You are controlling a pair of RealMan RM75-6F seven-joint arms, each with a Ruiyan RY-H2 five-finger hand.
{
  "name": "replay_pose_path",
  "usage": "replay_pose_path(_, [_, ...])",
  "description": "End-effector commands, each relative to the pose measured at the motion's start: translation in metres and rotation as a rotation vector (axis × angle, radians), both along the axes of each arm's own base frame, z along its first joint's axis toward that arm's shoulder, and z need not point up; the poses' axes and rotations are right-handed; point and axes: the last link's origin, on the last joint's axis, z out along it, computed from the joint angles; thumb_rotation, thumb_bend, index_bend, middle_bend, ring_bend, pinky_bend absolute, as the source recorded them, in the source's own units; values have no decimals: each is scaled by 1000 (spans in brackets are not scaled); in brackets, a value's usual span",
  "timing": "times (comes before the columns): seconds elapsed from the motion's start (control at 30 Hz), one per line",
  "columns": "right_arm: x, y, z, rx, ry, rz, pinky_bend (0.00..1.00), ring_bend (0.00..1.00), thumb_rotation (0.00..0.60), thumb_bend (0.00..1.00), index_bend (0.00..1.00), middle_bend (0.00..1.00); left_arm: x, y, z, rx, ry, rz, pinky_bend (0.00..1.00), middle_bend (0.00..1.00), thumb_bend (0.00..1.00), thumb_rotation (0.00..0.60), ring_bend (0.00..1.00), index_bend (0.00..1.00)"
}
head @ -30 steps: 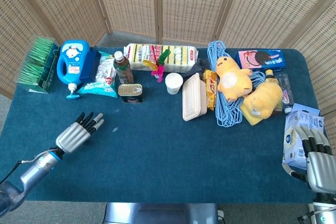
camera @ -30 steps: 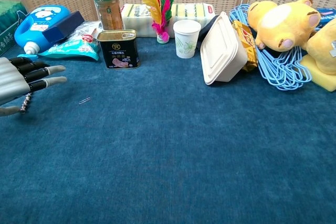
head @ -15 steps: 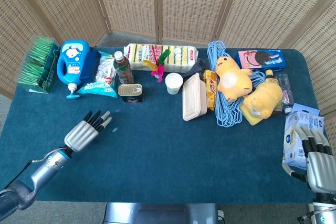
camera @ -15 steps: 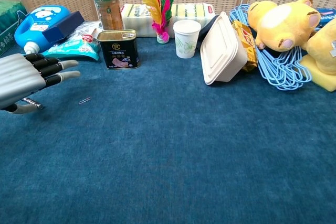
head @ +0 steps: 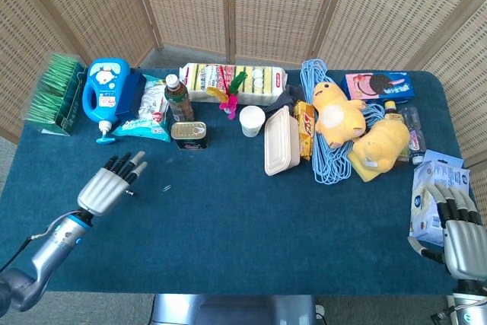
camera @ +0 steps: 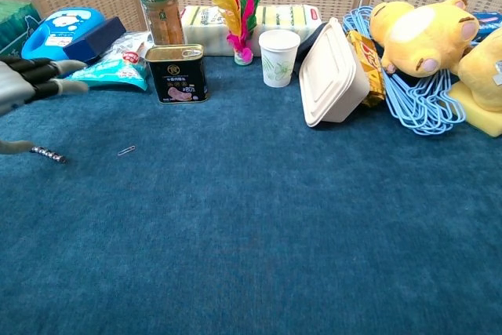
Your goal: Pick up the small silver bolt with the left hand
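Observation:
The small silver bolt (camera: 48, 154) lies on the blue tablecloth at the far left of the chest view; in the head view the bolt (head: 130, 192) is only a tiny dark mark beside the fingers. My left hand (head: 109, 183) hovers over it with fingers spread and extended. In the chest view the left hand (camera: 30, 84) is cut off by the frame edge, its thumb tip reaching down to the bolt's left end; nothing is pinched. My right hand (head: 459, 227) hovers at the table's front right corner, fingers straight and holding nothing.
A paper clip (camera: 125, 151) lies just right of the bolt. Behind stand a black tin (camera: 177, 73), a tea bottle (camera: 158, 1), a blue detergent jug (head: 107, 91), a paper cup (camera: 279, 57) and a white lidded box (camera: 336, 73). A blue-white packet (head: 431, 192) sits by my right hand.
My left hand pushed forward and right, then drew back left and lifted its fingers. The bolt went from lying pointed away from me by the hand to lying sideways by the thumb. The right hand stayed still.

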Motion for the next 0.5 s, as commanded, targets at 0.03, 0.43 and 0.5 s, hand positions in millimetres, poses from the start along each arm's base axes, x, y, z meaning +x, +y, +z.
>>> replay_pose_path(0.03, [0, 0, -1, 12, 1, 3, 0, 0, 600, 0, 0, 0, -23, 6, 30, 79, -81, 215, 179, 0, 389, 600, 48, 297])
replay_pose_path(0.43, [0, 0, -3, 38, -4, 0, 0, 0, 600, 0, 0, 0, -41, 8, 23, 60, -152, 384, 179, 0, 425, 600, 27, 325])
replay_pose_path(0.5, [0, 0, -3, 40, -3, -1, 0, 0, 600, 0, 0, 0, -40, 9, 20, 51, -162, 390, 179, 0, 428, 600, 26, 350])
